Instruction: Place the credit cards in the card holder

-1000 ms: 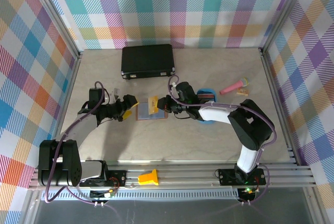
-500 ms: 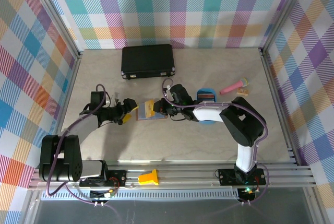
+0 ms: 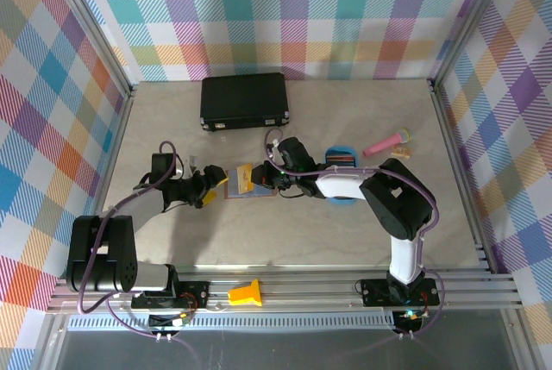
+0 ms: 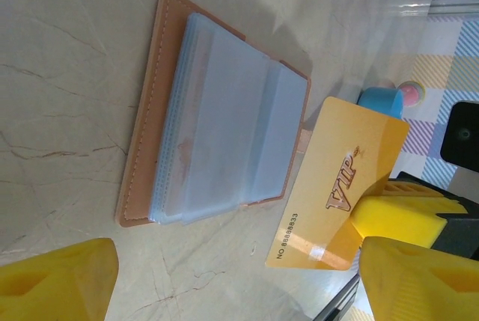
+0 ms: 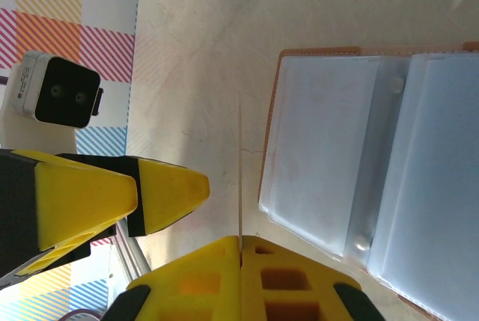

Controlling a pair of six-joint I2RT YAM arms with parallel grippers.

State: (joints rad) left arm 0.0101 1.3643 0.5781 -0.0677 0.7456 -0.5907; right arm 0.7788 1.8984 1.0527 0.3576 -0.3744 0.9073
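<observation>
right pincer (image 5: pixel 240 265): clamped on one end of a yellow-orange VIP card (image 4: pixel 338 185), so the free end can be steered at the pockets. On its own wrist cam the card is just a thin line, edge-on.
left pincer (image 4: pixel 239 283): spread wide with nothing in it, sitting just left of the card holder. My guess is it's there to brace the holder so it doesn't slide when the card gets pushed in.
card holder (image 4: pixel 213 108): lying open and flat around the middle of the table, a bit toward the left edge, bluish see-through pockets facing up.
card vs holder: the card is tilted up over the middle of the open holder, not in a pocket yet as far as I can see. Can't tell if it's touching the holder.
other cards (image 3: pixel 345 159): a few in the blue tray (image 3: pixel 333 152), right of the table's middle and partly under the right arm. Too small to count.
hard to make out: the pocket mouths, and which slot is being aimed at. The right pincer's fingers are cut off at the bottom of its wrist view.
not in play: black case (image 3: pixel 244 100) by the far edge, pink toy microphone (image 3: pixel 386 141) toward the right edge.
</observation>
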